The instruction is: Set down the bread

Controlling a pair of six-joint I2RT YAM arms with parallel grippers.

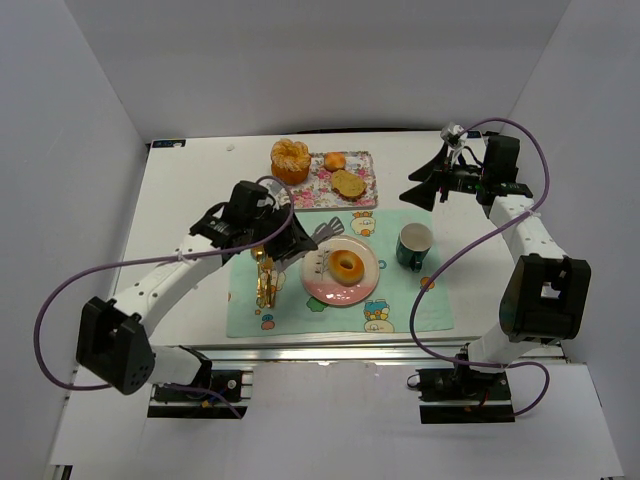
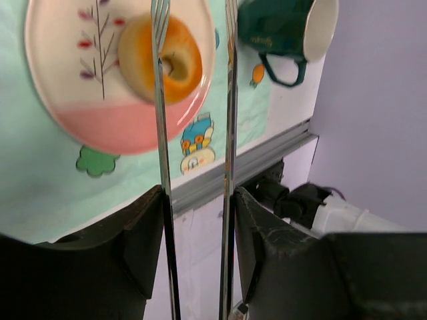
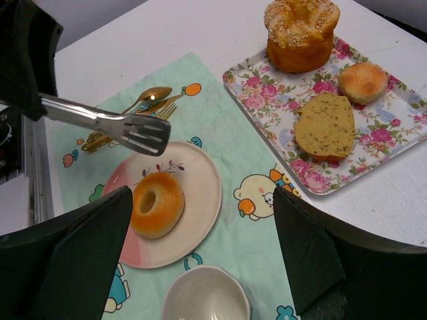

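Bread: golden ring bagel (image 1: 347,267) flat on pink-white plate (image 1: 318,284), hole up.
Left gripper (image 2: 199,213): jaws clamped on steel tongs (image 3: 107,123).
Right gripper (image 1: 424,187): jaws apart.
Surface: mint placemat (image 1: 400,290), white tabletop (image 1: 190,200).

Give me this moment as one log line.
left tool: shut on tongs | tongs: open, clear of bagel | bagel: resting on plate | right tool: open, empty

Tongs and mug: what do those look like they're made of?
The tongs look like polished steel: silvery, with bright mirror-like streaks. The mug looks like glazed ceramic, dark green outside, white inside, with glossy highlights; enamelled metal can't be ruled out.
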